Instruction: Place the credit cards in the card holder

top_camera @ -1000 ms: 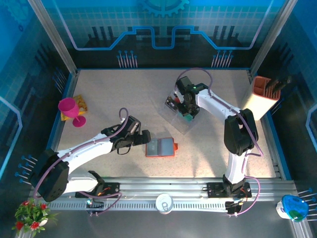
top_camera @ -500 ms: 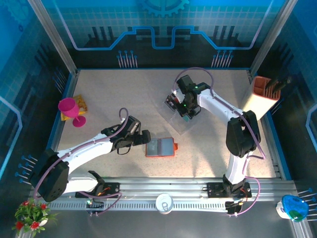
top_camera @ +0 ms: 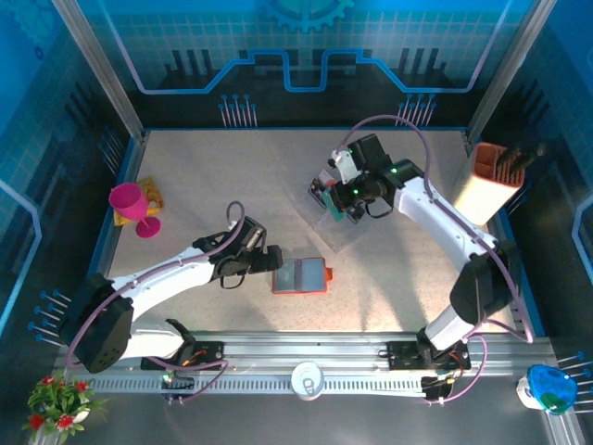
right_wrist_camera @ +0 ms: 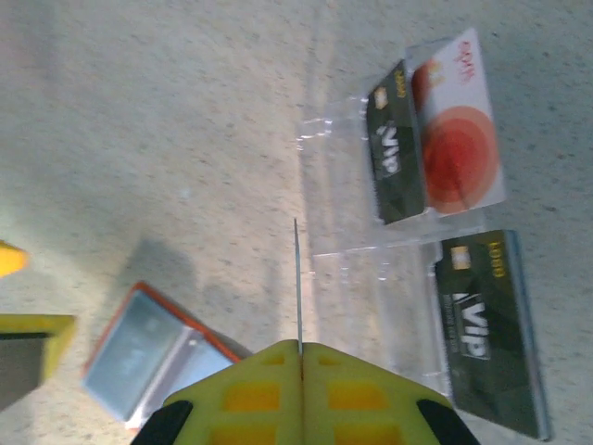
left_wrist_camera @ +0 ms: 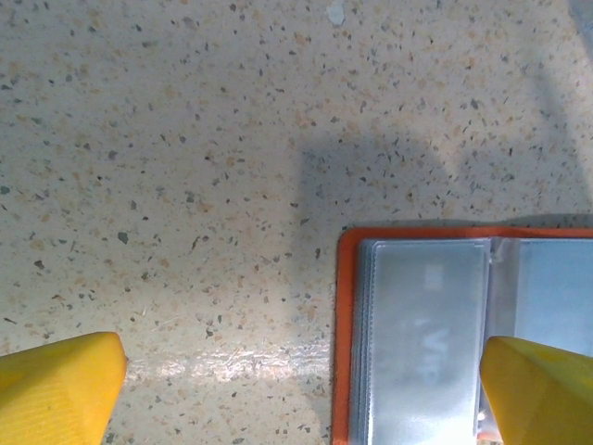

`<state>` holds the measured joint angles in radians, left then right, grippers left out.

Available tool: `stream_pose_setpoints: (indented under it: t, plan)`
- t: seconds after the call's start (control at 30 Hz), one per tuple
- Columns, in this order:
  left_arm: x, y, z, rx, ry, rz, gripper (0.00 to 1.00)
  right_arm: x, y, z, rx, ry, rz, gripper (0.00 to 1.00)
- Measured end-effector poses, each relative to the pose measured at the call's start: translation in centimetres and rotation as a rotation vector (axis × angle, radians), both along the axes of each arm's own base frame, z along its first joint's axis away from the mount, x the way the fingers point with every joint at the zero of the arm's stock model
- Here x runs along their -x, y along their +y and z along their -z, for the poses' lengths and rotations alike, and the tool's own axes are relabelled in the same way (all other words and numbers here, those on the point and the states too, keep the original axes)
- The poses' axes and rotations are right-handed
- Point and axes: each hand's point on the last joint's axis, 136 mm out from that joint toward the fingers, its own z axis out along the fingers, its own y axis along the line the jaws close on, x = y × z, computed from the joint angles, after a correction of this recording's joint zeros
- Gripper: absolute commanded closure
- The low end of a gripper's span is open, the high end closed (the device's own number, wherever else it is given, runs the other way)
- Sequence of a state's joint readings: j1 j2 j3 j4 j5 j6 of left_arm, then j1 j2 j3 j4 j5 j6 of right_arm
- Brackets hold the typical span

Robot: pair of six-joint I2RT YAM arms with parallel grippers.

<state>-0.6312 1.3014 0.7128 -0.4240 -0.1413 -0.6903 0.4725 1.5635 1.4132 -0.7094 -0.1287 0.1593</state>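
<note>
Right pincer (right_wrist_camera: 299,345) is now clamped fully shut on the teal card (top_camera: 333,208). In the wrist view the card shows edge-on, a thin line pinched between the yellow pads.

Change from a second ago: the jaws were finishing their close down in the clear tray (right_wrist_camera: 371,269). Since then the right arm has swung its elbow out to the right and the pincer has come up off the tray. Pick looks done.

Left in the tray:
- one black VIP card (right_wrist_camera: 394,153), beside the white card with the red blob (right_wrist_camera: 456,139)
- a second black VIP card (right_wrist_camera: 486,324) in the other compartment

Card holder (top_camera: 299,275) has not moved. It lies open on the desk (top_camera: 204,176), centre-front, clear sleeves up, apart from the tray.

Left pincer (left_wrist_camera: 296,389) hasn't moved either. It's spread wide with nothing in it, straddling the holder's left edge: one pad over the sleeves, one over bare desk. Can't tell if it touches.

My read: the step shifts from pick to carry. The next move needs the card lined up with a sleeve mouth. With such a thin edge grip, the card may pivot or slip. The left pincer looks placed to pin the holder down.
</note>
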Motion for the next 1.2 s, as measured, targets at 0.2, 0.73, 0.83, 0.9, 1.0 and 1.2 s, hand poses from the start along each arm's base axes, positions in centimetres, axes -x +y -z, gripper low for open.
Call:
stream_pose_setpoints:
  t: [0.2,0.73,0.83,0.9,1.0,1.2]
  plan:
    - [0.9,-1.2,0.8,-0.064,0.024,0.083,0.01,3.4,1.8,3.1,-0.263,0.087,0.079,1.0]
    - [2.1,-1.5,2.8,-0.197,0.049,0.161,0.01,9.5,4.4,10.2,-0.566,0.167,0.268,1.0]
    - [2.1,-1.4,2.9,-0.205,0.049,0.161,0.01,9.7,5.1,10.3,-0.585,0.155,0.273,1.0]
    - [2.1,-1.3,3.1,-0.214,0.052,0.161,0.01,9.7,5.6,10.6,-0.59,0.152,0.276,1.0]
    - [2.1,-1.2,3.3,-0.223,0.052,0.161,0.01,9.7,6.0,11.2,-0.594,0.149,0.287,1.0]
    - [2.3,-0.8,3.6,-0.242,0.058,0.158,0.01,9.7,5.8,12.6,-0.579,0.146,0.319,1.0]
